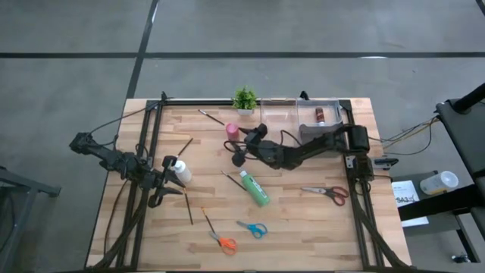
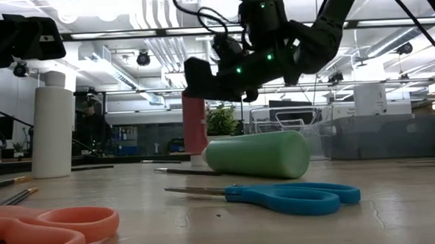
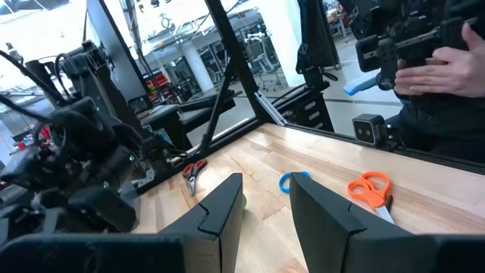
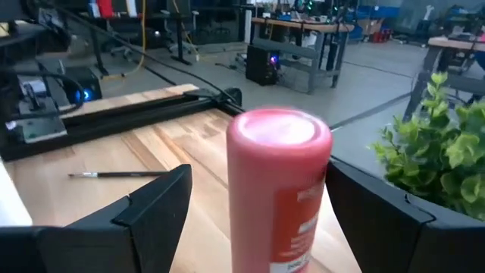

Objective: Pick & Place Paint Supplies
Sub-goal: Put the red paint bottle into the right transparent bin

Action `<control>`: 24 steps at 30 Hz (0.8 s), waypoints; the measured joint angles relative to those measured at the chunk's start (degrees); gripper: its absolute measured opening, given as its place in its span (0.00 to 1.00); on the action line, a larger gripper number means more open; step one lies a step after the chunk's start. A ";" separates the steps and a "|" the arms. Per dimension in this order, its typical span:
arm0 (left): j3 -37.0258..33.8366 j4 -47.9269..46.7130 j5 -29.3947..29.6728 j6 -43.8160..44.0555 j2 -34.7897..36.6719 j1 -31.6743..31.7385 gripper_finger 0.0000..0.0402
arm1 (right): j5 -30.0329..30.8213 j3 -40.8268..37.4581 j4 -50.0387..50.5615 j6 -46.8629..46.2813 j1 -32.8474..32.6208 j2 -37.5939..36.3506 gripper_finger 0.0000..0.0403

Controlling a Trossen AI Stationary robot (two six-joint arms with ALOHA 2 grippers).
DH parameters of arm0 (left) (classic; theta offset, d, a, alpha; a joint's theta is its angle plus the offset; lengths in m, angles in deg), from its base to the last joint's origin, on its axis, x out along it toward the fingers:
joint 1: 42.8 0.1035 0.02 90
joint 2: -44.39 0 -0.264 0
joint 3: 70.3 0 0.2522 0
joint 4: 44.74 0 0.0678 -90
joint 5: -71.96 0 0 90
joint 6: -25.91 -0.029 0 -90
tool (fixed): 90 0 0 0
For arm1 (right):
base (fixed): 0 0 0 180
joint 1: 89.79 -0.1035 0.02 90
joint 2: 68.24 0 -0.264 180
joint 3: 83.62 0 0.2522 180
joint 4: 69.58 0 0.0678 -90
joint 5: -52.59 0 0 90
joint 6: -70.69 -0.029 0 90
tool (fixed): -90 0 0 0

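Spread wide, right claw (image 4: pixel 250 220) straddles the upright pink bottle (image 4: pixel 279 189); left claw (image 1: pixel 165 182) parted beside the white bottle (image 1: pixel 180 171).

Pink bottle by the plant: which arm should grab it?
Right. The right gripper already has its open fingers on either side of the upright pink bottle; the left gripper sits across the table by the white bottle.

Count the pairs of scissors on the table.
3: red-handled scissors near the right edge, blue-handled scissors front centre, orange-handled scissors just left of those. Arms might hide others.
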 joint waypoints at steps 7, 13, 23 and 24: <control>0.00 -0.01 -0.02 -0.01 0.00 0.01 0.29 | 0.05 -0.81 0.05 0.00 0.14 -0.37 0.75; 0.00 -0.01 -0.02 -0.01 0.00 -0.01 0.29 | 0.63 -0.90 0.12 0.04 0.74 -0.37 0.75; 0.00 0.01 -0.02 0.01 0.00 0.01 0.29 | -3.84 -0.92 0.14 0.16 4.17 -0.37 0.75; 0.00 0.01 -0.02 -0.01 0.00 -0.01 0.29 | -4.82 -0.92 0.12 0.44 4.49 -0.37 0.75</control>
